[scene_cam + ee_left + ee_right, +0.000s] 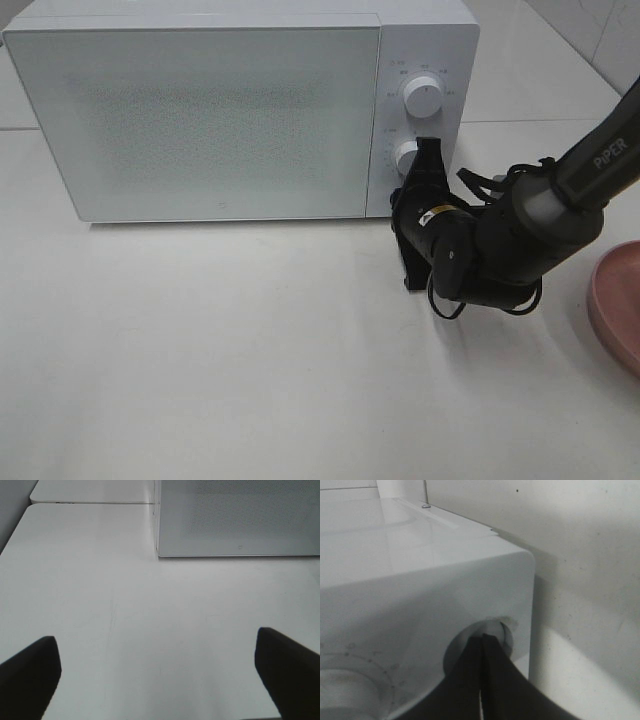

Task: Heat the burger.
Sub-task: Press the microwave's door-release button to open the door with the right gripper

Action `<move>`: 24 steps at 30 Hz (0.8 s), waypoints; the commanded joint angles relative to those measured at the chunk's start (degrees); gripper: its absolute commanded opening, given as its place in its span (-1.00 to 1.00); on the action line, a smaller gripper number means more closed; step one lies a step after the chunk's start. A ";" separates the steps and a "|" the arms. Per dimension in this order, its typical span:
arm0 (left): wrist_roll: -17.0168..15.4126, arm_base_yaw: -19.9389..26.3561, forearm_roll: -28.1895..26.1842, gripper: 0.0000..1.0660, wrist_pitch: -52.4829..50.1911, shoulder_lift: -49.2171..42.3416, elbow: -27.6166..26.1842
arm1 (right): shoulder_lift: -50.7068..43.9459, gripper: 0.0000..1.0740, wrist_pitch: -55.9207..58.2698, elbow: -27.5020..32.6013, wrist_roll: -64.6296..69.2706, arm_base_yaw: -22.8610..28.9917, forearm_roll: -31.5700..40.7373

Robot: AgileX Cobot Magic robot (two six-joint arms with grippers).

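Exterior high view: the right claw (427, 150), fully closed, touches the lower knob (404, 156) of the microwave (200, 110). The left claw (157, 675) stands wide over the bench (150, 615), holding nothing. The burger is not visible.

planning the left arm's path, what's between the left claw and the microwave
Nothing but bare white table lies between the open left claw and the microwave, as the left wrist view shows.

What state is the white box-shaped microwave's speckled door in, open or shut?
Shut. In the exterior high view the speckled door lies flush with the white knob panel, no gap showing.
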 commanded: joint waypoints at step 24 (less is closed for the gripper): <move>-0.29 -0.23 -0.46 0.83 0.06 -0.97 0.11 | -1.83 -1.00 -8.59 -3.21 -3.27 -1.26 0.17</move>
